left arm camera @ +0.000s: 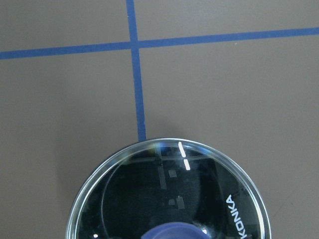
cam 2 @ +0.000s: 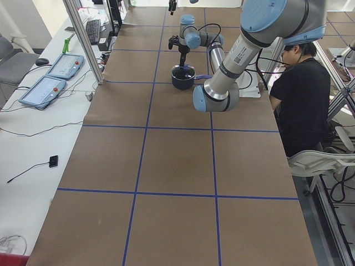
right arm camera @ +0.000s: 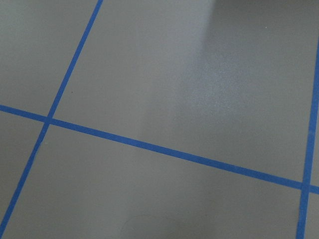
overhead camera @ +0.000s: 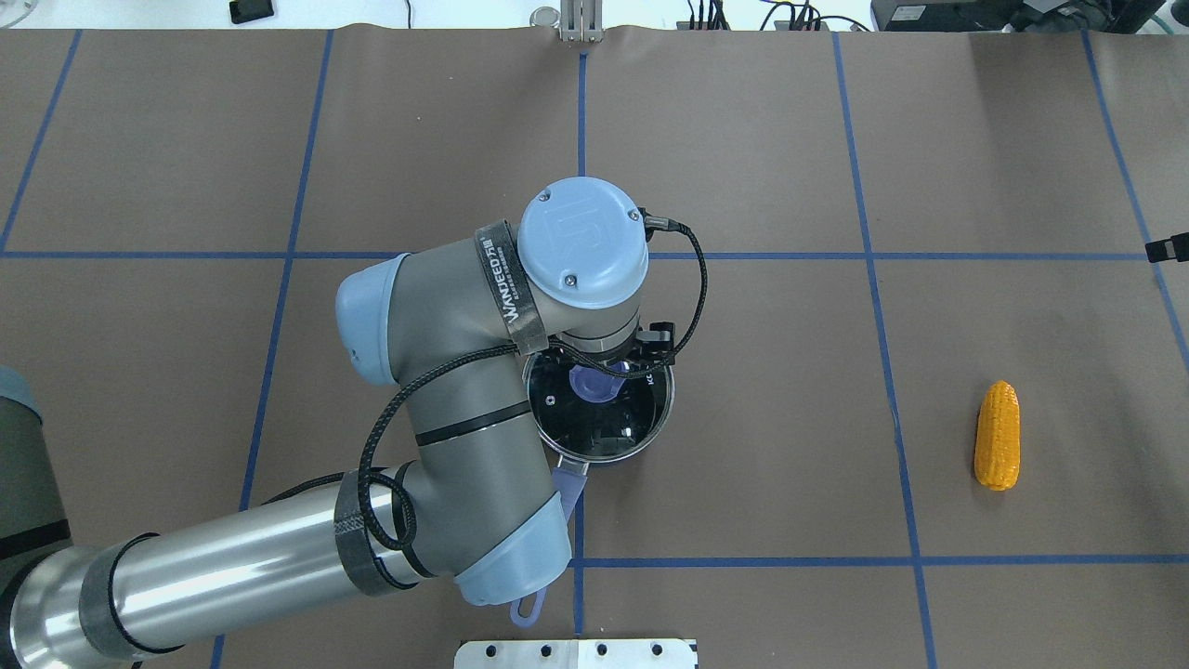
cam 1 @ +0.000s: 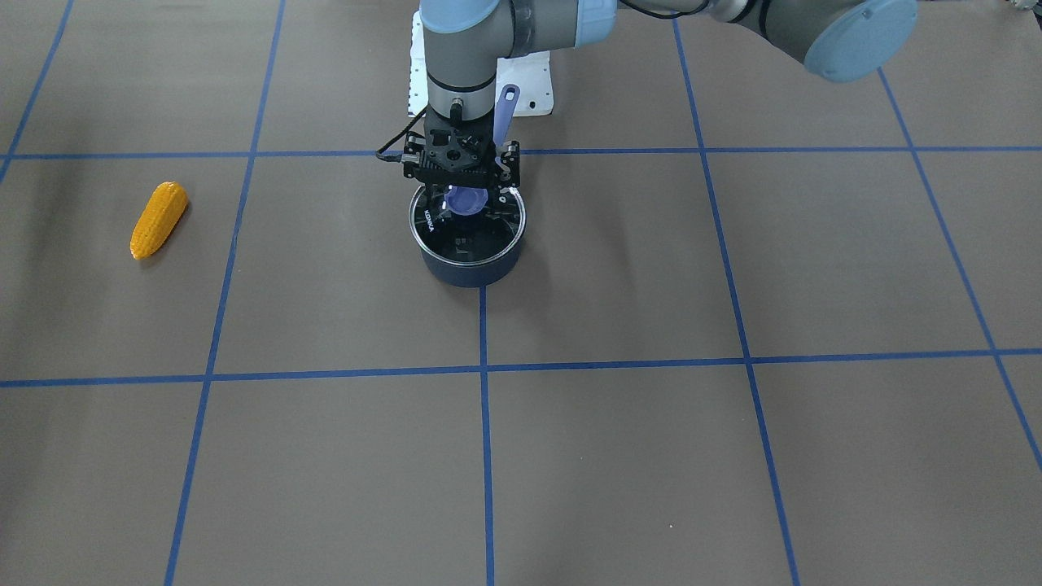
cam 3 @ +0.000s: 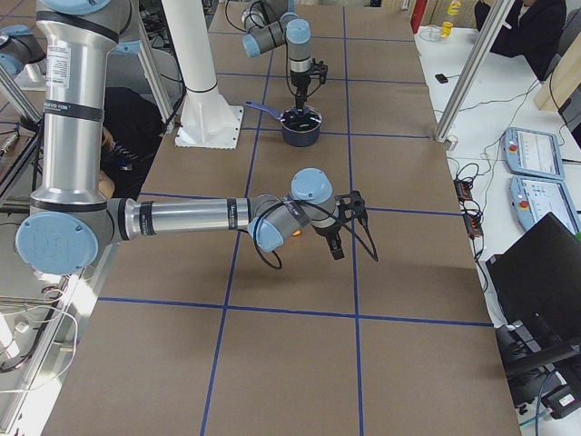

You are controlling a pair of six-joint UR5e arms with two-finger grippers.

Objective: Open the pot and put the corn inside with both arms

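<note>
The pot point(cam 1: 472, 268) sits on the table point(cam 1: 651, 456) with its glass lid point(cam 1: 460, 238) on top. Its handle point(cam 1: 506, 110) points back at the robot, so it is out of the way.

The left gripper point(cam 1: 466, 202) hangs right over the pot and points straight down. It has one finger on each side of the purple knob point(overhead camera: 592, 383). The knob is the best place to grab, because the glass is flat and slippery. I cannot tell if the fingers pinch the knob or just stand beside it. The lid looks flat on the rim, so the pot is not open yet.

The corn point(cam 1: 159, 220) lies flat on the table, well apart from the pot, on the robot's right side. Nothing touches it.

The right gripper point(cam 3: 334, 243) is on that side of the pot too, above the table. From there it could take the corn while the left one deals with the lid. It is open. Its camera shows only table and blue lines point(right arm camera: 149, 147).

I think lifting the lid comes first. It should go straight up, or the pot may slide.
</note>
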